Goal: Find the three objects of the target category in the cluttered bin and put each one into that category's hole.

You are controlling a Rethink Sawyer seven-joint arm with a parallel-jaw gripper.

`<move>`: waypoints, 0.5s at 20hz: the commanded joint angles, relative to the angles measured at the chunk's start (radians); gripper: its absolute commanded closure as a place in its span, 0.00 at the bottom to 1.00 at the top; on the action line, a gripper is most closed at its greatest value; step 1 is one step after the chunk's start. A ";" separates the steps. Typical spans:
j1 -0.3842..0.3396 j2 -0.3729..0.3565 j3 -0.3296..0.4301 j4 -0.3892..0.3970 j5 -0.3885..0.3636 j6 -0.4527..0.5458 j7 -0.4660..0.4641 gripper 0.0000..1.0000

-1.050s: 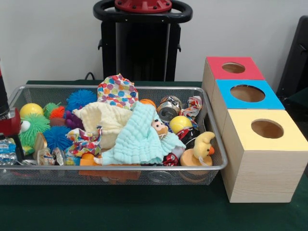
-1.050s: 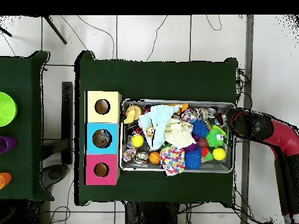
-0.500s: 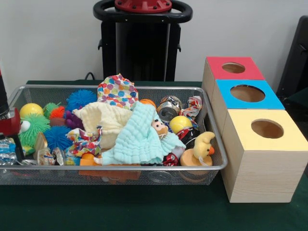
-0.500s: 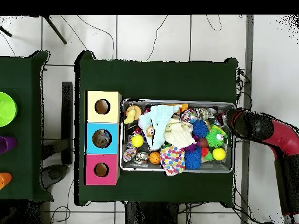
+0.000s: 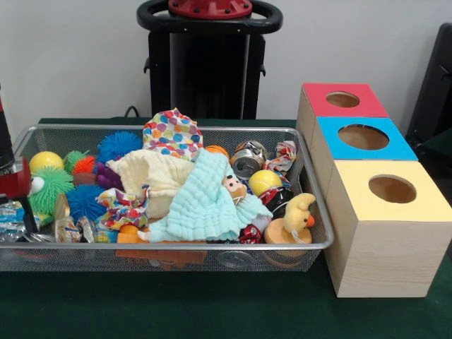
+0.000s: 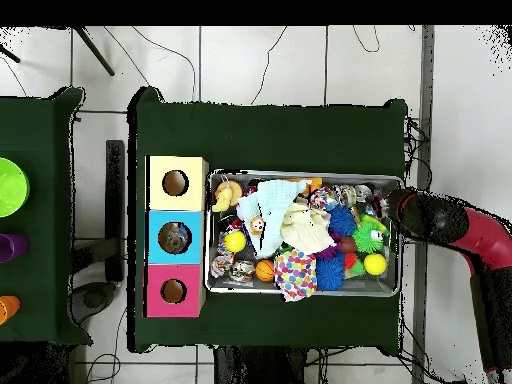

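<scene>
The arm (image 6: pixel 455 228) is seen at the bin's (image 5: pixel 176 248) end, beside the spiky balls (image 5: pixel 49 187). The pincer (image 5: pixel 15 185) is open. Three boxes (image 5: pixel 385 212) are lined up beside the bin.

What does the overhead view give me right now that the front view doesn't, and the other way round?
Only overhead: something lying inside the blue box's hole. Only front: the boxes' wooden sides and the duck toy upright at the near rim. Both: the wire bin, mint cloth, and red, blue and yellow boxes in a row.
</scene>
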 commanded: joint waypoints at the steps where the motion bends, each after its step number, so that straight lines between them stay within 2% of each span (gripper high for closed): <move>1: -0.022 0.052 -0.048 0.104 -0.100 0.044 -0.312 0.00; 10: -0.023 0.059 -0.049 0.114 -0.109 0.022 -0.271 0.00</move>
